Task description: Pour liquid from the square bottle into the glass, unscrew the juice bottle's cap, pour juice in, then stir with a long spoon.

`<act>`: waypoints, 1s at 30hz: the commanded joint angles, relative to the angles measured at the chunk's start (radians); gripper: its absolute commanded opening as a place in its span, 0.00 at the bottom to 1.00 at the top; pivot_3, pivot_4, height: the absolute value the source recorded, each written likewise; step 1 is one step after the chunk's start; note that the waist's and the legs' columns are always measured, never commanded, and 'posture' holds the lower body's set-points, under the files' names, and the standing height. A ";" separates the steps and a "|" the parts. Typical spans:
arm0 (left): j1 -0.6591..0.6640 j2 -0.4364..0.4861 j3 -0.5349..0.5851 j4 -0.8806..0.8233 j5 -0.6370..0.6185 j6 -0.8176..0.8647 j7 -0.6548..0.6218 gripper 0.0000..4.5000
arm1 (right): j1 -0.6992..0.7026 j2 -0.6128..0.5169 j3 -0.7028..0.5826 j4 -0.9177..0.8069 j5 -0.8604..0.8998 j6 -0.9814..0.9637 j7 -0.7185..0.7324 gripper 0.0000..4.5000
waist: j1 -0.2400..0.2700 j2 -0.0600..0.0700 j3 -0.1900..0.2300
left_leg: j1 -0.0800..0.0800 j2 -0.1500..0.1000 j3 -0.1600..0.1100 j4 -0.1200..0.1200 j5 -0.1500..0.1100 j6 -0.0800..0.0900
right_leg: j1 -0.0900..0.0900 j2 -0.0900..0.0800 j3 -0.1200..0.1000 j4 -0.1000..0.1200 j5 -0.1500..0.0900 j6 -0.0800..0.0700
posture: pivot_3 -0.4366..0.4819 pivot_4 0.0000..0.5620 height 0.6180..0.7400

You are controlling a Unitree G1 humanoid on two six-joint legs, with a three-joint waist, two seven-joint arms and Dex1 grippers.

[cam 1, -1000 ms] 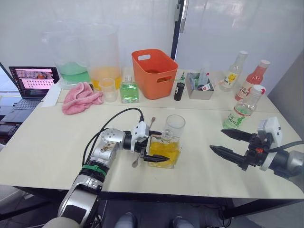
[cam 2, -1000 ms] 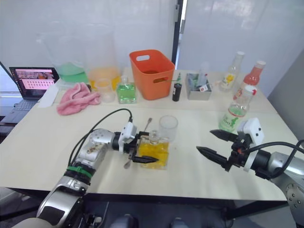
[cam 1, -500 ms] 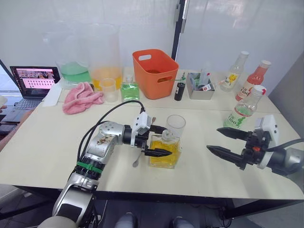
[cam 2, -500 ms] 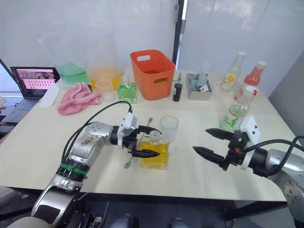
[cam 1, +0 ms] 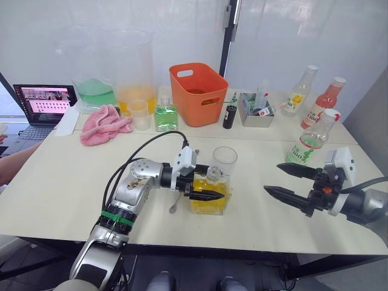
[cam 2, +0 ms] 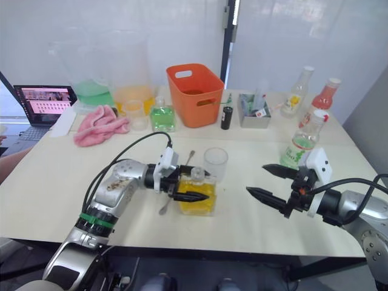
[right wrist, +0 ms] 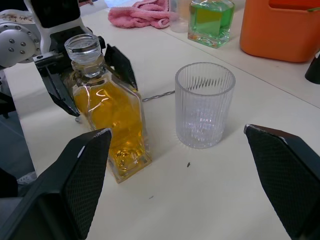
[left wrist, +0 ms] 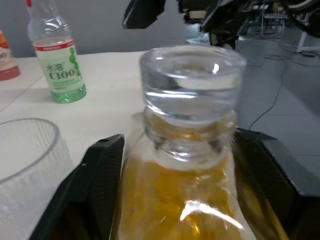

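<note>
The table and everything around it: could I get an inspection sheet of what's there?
Surface: cream table, dry.
Job's things: square bottle, stoppered, beside glass; long spoon flat to the left of it; juice bottle capped.
Clutter: orange basket, pink cloth, green square bottle, jugs.
Grippers: left gripper straddles the square bottle; right gripper open, holding nothing.
Cables: black cable over left arm.
Surroundings: laptop, white wall.

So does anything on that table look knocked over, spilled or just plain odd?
No spill shows. The square bottle stands upright between the left gripper's fingers beside the glass. The long spoon lies flat on the table under that arm.
</note>
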 commanded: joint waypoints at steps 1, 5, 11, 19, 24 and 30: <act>0.003 0.010 -0.015 -0.010 -0.005 -0.001 -0.021 0.65 | -0.043 -0.014 -0.002 -0.046 0.025 0.007 -0.019 1.00 | 0.000 0.000 0.000 | 0.000 0.000 0.000 0.000 0.000 0.000 | 0.000 0.000 0.000 0.000 0.000 0.000 | 0.48 0.27 0.99; 0.001 0.009 -0.017 0.011 0.004 -0.022 -0.017 0.65 | -0.134 -0.001 0.075 -0.103 0.067 0.059 -0.072 1.00 | -0.002 0.001 0.000 | 0.000 0.000 0.000 0.000 0.000 0.000 | 0.000 0.000 0.000 0.000 0.000 0.000 | 0.48 0.27 0.99; -0.009 0.006 -0.016 0.019 -0.001 -0.030 -0.015 0.65 | -0.326 0.092 0.284 -0.190 0.105 0.145 -0.204 1.00 | -0.002 0.001 0.000 | 0.000 0.001 -0.001 0.000 0.000 0.000 | 0.000 0.000 0.000 0.000 0.000 0.000 | 0.48 0.27 0.99; -0.021 0.006 -0.021 0.026 0.004 -0.043 -0.021 0.65 | -0.428 0.172 0.413 -0.103 0.014 0.159 -0.247 1.00 | -0.001 0.001 0.000 | 0.000 0.000 -0.001 0.000 0.000 0.000 | 0.000 0.000 0.000 0.000 0.000 0.000 | 0.48 0.27 0.99; -0.025 0.005 -0.021 0.032 0.008 -0.051 -0.019 0.65 | -0.448 0.197 0.429 -0.081 0.008 0.157 -0.236 1.00 | -0.001 0.001 0.000 | 0.000 0.000 -0.001 0.000 0.000 0.000 | -0.001 0.001 0.000 0.000 0.000 0.000 | 0.48 0.27 0.99; -0.028 0.005 -0.020 0.030 0.008 -0.052 -0.015 0.65 | -0.454 0.210 0.427 -0.077 0.007 0.162 -0.229 0.87 | -0.002 0.001 0.000 | 0.000 0.001 -0.001 0.000 0.000 0.000 | 0.000 0.001 0.000 0.000 0.000 0.000 | 0.48 0.27 0.99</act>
